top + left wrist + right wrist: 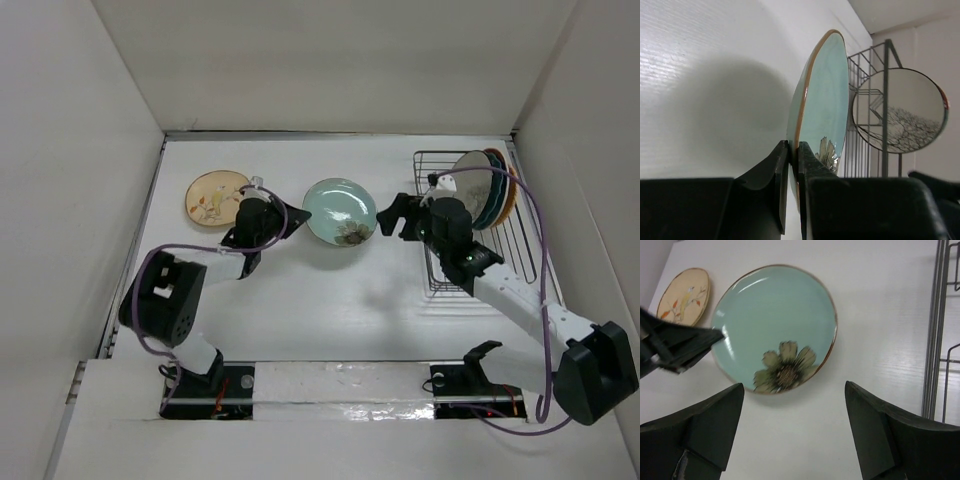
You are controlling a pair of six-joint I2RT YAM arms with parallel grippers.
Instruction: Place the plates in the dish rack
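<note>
White table [330,290], faint wood-grain surface. On it: tan plate [214,197] with a bird-and-branch drawing, far left; pale green plate [338,208] with a flower, centre, apart from the tan one; wire dish rack [515,235], right side.

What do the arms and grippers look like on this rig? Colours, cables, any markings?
The left arm and right arm both have white links with bulky black joint housings. A purple cable loops along each one. The left gripper and right gripper are all black, each with two thick, wedge-shaped fingers. No markings are legible.
</note>
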